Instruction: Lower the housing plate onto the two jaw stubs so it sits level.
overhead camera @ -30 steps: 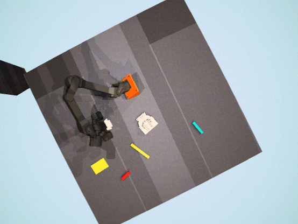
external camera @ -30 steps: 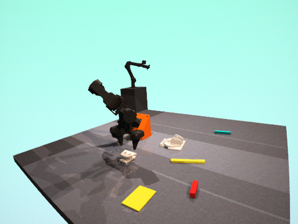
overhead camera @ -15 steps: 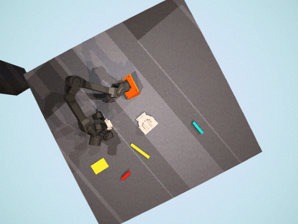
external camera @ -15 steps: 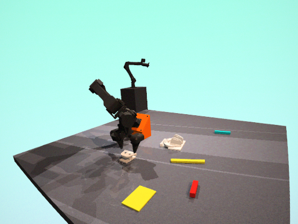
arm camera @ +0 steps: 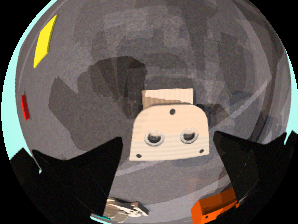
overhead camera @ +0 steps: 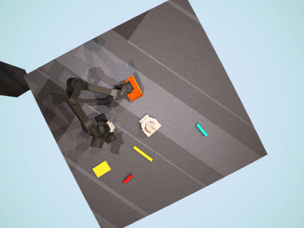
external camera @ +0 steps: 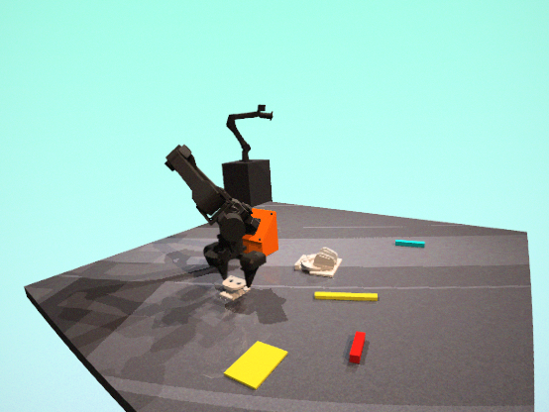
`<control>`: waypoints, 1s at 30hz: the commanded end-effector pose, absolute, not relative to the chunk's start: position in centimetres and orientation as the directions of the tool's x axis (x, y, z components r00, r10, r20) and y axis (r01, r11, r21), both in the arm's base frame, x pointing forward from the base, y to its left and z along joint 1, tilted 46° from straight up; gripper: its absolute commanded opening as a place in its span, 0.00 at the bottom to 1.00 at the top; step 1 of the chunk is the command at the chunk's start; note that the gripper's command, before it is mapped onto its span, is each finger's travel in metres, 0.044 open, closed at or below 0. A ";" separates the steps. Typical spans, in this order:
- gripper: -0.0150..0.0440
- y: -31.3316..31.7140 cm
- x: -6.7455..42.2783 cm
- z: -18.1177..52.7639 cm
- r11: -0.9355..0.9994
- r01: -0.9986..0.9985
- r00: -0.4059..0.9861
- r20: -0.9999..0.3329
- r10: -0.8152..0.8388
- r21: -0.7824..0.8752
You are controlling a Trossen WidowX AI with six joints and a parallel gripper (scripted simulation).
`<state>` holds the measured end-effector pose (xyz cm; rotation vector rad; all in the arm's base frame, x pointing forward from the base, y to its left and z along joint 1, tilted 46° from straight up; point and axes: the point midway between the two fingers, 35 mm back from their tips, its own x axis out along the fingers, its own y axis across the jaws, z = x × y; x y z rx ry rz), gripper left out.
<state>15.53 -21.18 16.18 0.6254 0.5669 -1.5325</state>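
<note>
The cream housing plate [overhead camera: 111, 126] [external camera: 236, 278] [arm camera: 170, 120] has a rounded edge and two round holes. It rests tilted on a small cream block [arm camera: 167, 97], low over the table. My gripper [overhead camera: 106, 128] [external camera: 237, 281] [arm camera: 168, 137] is wide open, with a finger on each side of the plate; the wrist view shows gaps between fingers and plate. The cream jaw assembly [overhead camera: 149, 127] [external camera: 319, 264] stands apart on the table, with a curved piece upright on its base; in the wrist view it shows at the bottom. Its pins and stubs are too small to tell.
An orange wedge [overhead camera: 135, 94] [external camera: 268, 238] [arm camera: 210, 207] stands behind. A yellow bar [overhead camera: 142, 153] [external camera: 346, 296], red bar [overhead camera: 128, 178] [external camera: 357, 348], yellow tile [overhead camera: 101, 169] [external camera: 257, 364] [arm camera: 45, 42] and teal bar [overhead camera: 202, 130] [external camera: 409, 244] lie on the table.
</note>
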 end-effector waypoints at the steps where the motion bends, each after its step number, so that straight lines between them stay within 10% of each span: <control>1: 1.00 -21.6 15.5 15.5 -0.053 0.999 -0.033 -0.693 -0.720 0.008; 30: 1.00 -22.2 15.4 14.9 -0.052 0.999 -0.033 -0.692 -0.721 0.007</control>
